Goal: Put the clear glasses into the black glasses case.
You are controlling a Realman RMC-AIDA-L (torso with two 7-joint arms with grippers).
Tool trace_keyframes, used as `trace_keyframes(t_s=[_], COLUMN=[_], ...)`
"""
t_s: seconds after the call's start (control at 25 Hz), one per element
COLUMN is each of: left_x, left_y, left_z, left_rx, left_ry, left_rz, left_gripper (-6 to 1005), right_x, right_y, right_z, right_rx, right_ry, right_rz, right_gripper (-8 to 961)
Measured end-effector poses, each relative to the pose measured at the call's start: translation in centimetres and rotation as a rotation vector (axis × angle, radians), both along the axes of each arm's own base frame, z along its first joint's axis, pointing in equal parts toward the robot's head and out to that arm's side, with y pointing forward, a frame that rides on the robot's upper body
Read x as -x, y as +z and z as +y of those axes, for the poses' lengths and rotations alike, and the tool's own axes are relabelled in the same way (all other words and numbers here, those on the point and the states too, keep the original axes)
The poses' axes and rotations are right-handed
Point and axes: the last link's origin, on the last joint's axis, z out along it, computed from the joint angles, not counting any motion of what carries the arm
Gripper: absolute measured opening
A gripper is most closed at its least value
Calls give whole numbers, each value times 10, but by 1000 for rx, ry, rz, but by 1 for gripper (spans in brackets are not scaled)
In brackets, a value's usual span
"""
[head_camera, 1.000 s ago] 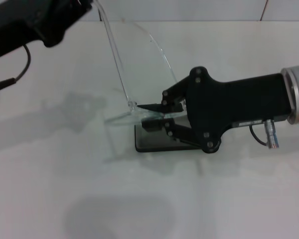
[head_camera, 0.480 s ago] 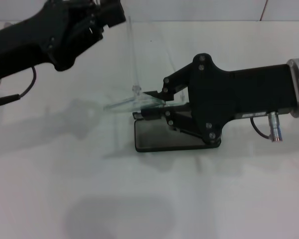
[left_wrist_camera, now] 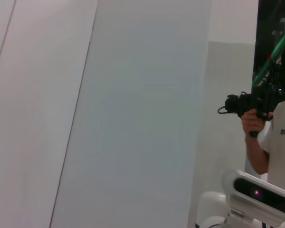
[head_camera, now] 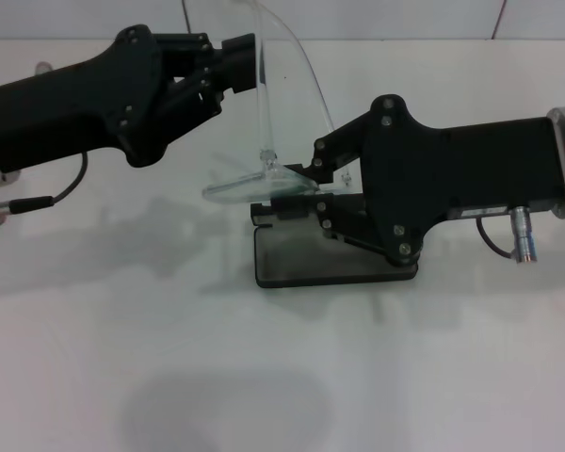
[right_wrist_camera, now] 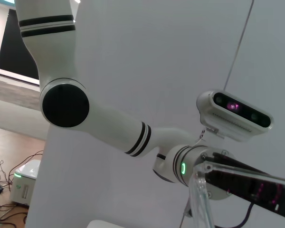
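Note:
The clear glasses (head_camera: 267,155) are held up in the air over the table, the clear arms rising toward the back wall. My left gripper (head_camera: 250,58) reaches in from the upper left and is shut on the upper clear arm. My right gripper (head_camera: 287,193) comes in from the right and is shut on the lower part of the glasses near a hinge. Right under the right gripper, the black glasses case (head_camera: 311,259) lies flat on the table, its far edge hidden by the fingers. A clear arm of the glasses (right_wrist_camera: 202,204) shows in the right wrist view.
The white table (head_camera: 169,330) spreads out around the case, with the wall close behind. A cable and connector (head_camera: 520,247) hang below the right wrist. The left wrist view holds only wall, a person with a camera (left_wrist_camera: 256,107) and the robot's head.
My left gripper has travelled right and down toward the right gripper, bringing the glasses' upper arm closer. The right gripper has risen slightly, uncovering more of the case.

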Motion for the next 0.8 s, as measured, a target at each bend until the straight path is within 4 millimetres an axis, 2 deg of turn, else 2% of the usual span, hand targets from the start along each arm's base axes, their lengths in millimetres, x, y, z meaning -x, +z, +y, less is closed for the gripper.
trace_keyframes(t_s=[0.44, 0.64, 0.8], left_x=[11, 4, -4], left_y=[17, 18, 9], left_z=[0, -7, -9], left_rx=[-106, -59, -13], left_ry=[65, -9, -48], left_rz=[-162, -175, -166], left_gripper=[84, 84, 84], right_x=[-7, -8, -7], right_y=[-2, -4, -6], right_z=[0, 2, 5], right_rx=[22, 26, 32], right_ry=[-17, -19, -15], right_rz=[27, 31, 33], right_gripper=[116, 116, 117])
